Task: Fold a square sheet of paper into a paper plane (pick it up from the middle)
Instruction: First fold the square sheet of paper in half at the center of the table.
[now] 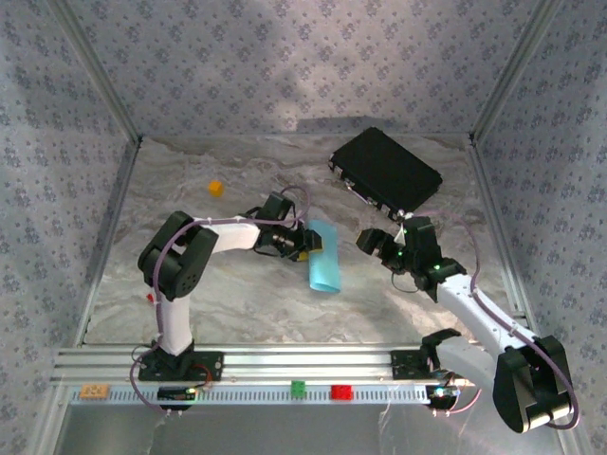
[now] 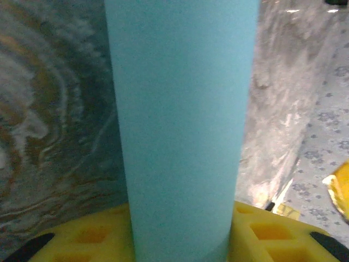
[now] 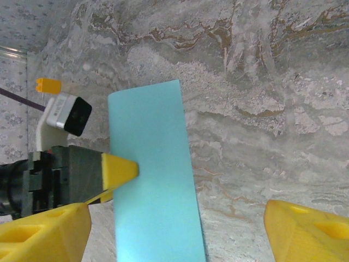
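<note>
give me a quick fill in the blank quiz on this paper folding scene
1. The left gripper has its jaws loosely around the paper, whose colour is light ____.
2. The black case lies at the far ____ corner of the table.
3. The jaws of the right gripper stand ____, apart from the paper.
Missing words: blue; right; open.

The top external camera looks down from high behind the robot onto the whole marble table [image 1: 237, 303]. The left wrist camera sits almost against the blue paper [image 2: 180, 131], looking along it. The right wrist camera looks down from farther off, sharing that paper and the left gripper [image 3: 121, 183] with the overhead view.
</note>
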Tool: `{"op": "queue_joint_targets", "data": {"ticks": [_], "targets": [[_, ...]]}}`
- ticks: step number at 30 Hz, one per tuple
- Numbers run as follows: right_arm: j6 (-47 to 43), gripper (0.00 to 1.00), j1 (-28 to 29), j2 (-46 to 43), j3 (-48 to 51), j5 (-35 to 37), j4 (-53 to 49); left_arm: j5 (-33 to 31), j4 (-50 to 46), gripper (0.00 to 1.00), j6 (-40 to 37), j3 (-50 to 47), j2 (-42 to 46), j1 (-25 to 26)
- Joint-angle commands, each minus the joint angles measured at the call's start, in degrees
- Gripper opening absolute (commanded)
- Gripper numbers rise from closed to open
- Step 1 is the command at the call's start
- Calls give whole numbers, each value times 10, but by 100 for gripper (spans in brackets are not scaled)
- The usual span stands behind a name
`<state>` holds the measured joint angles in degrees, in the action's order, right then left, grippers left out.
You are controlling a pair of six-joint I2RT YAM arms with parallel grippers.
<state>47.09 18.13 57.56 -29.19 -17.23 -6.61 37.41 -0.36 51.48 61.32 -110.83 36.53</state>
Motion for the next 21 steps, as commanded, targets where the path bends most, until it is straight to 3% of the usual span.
{"op": "queue_joint_targets", "data": {"ticks": [1,11,21], "targets": [[5,84,0,5,-6,-10,9,-25,-42,42,-37,22,-8,6],[12,81,6,19,-7,-3,11,-132,-169,57,-111,68,25,30],[11,80,21,52,-17,-12,25,-196,-202,59,-123,66,55,36]]}}
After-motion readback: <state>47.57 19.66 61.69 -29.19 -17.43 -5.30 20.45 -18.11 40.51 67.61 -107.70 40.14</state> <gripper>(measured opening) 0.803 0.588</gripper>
